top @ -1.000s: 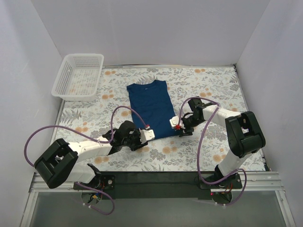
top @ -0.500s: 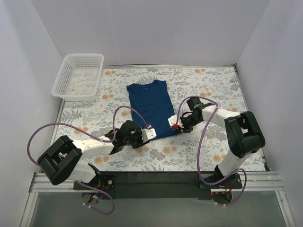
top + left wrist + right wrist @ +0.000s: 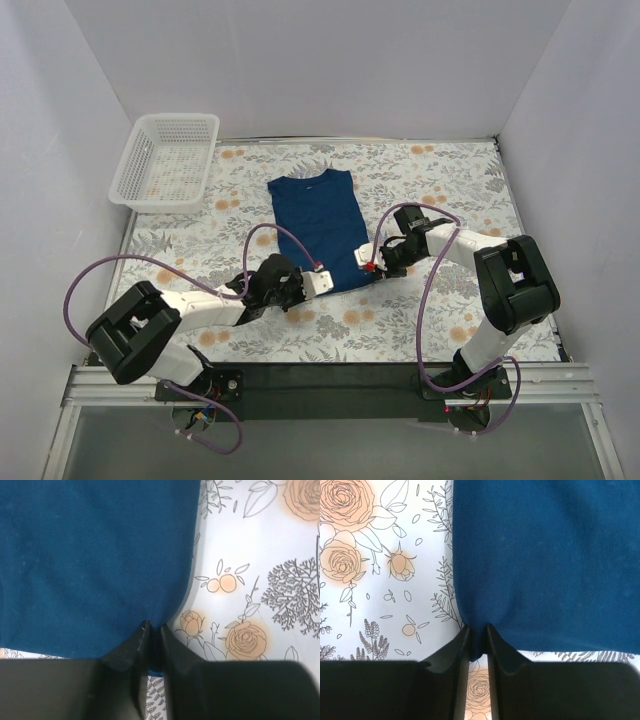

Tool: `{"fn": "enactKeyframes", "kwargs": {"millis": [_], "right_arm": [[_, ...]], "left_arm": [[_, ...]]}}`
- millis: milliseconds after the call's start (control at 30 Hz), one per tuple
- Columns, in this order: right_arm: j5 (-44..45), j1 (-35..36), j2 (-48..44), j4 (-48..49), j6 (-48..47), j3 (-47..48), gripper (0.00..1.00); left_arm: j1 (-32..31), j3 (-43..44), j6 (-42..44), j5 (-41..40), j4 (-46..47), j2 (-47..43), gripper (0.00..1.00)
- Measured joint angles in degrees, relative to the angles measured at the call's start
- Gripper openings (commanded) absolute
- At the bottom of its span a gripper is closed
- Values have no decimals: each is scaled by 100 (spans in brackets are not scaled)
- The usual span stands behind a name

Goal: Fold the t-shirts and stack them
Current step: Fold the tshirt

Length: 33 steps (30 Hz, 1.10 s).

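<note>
We hold the navy t-shirt [image 3: 318, 222] by both hem corners.
Left gripper [image 3: 153, 630] and right gripper [image 3: 477, 632] each pinch cloth narrowly between their fingers.

Navy blue t-shirt [image 3: 318, 225], white basket [image 3: 160, 198], white tablecloth [image 3: 450, 180] — orange roses and grey leaves
</note>
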Motion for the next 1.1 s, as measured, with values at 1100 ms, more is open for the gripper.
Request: {"fn": "enactKeyframes", "kwargs": {"millis": [1100], "right_arm": [[-1139, -17, -1237, -1687, 603, 699, 1]], "left_arm": [[63, 474, -131, 1508, -2061, -1633, 0]]}}
